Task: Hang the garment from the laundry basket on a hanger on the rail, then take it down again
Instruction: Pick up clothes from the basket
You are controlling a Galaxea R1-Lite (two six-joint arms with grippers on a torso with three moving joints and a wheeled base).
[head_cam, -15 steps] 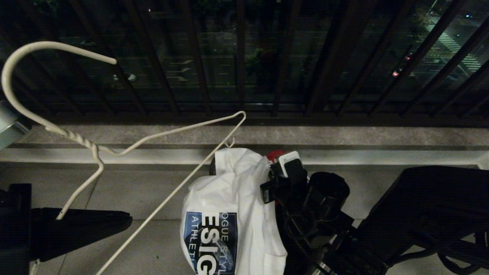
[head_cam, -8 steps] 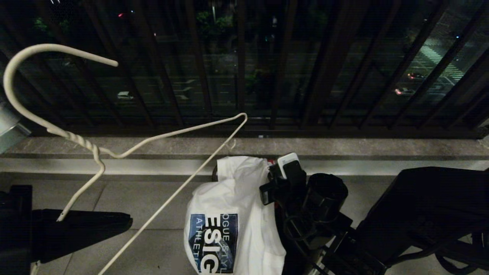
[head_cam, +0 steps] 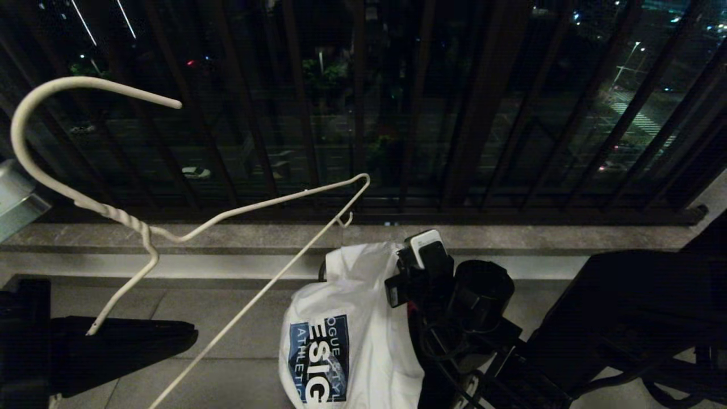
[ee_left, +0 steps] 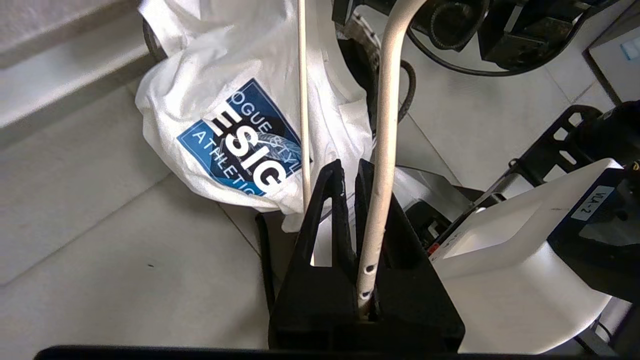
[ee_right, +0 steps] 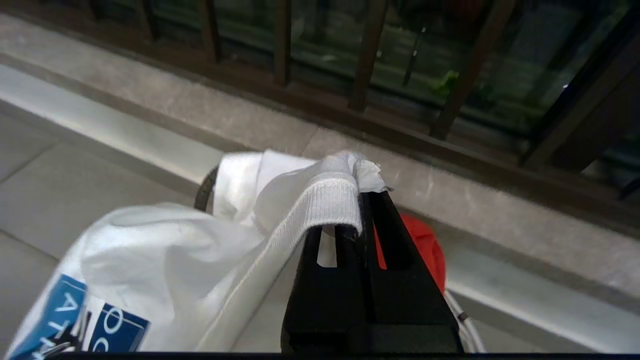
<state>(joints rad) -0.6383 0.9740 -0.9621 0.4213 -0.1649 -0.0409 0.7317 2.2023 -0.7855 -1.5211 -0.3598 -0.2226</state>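
At near left our left gripper (ee_left: 350, 172) is clamped on the white wire hanger (head_cam: 170, 233). Our right gripper (ee_right: 367, 200) pinches the T-shirt (head_cam: 346, 324) collar (ribbed edge), centre, near the balustrade (head_cam: 363, 102).

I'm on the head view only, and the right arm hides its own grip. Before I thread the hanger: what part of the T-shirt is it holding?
Observer: The right gripper has its jaws shut on the ribbed collar of the T-shirt; the right wrist view shows it.
Operator: And the grip on the left side?
Observer: The left gripper clamps one arm of the hanger not far below the neck between the jaws; the thin bottom bar passes outside them.
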